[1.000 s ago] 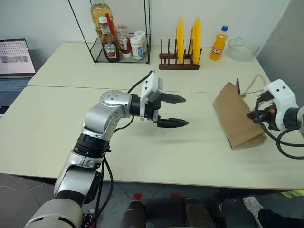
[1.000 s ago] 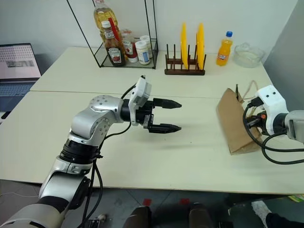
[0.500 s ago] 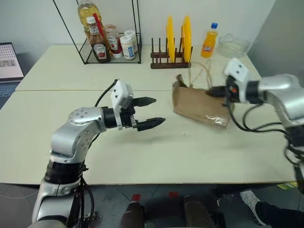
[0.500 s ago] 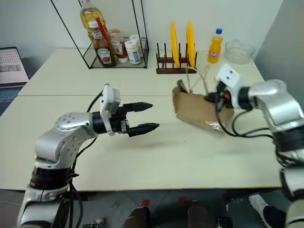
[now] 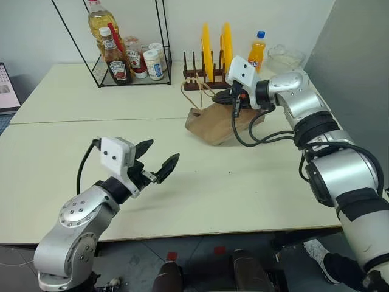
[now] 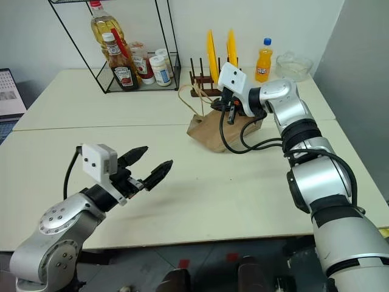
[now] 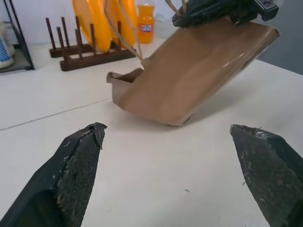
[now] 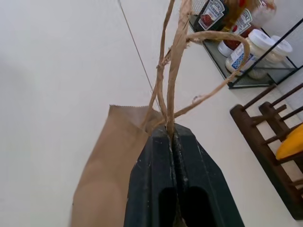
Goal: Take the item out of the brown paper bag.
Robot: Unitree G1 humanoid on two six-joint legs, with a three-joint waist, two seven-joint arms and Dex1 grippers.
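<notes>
Two tables (image 5: 67,97) butt together along a seam, and we see wide bare surface between the grippers and along the near edge. We see the brown paper bag (image 5: 220,124) on the far part of the near table, just in front of the plate rack (image 5: 200,79); it is tilted, mouth end low on the tabletop, the other end raised. We see the right gripper (image 5: 226,95) at the raised end, its black fingers (image 8: 171,179) pressed together with the twisted cord handles (image 8: 176,56) caught between them; the right wrist view shows that pinch up close, which the head views leave too small to read. The left wrist view shows the bag's open mouth (image 7: 124,79) facing the rack side and the bag's underside clear of the table at the raised end. We cannot see the item; whether it is inside the bag we cannot tell. The left gripper (image 5: 156,159) hangs over bare table near the front, well apart from the bag, fingers (image 7: 78,161) spread wide with nothing between them. At the far edge stand a wire shelf (image 5: 130,70) with a ketchup bottle (image 5: 113,55), an orange bottle (image 5: 258,48) and a glass bowl (image 5: 284,57).
</notes>
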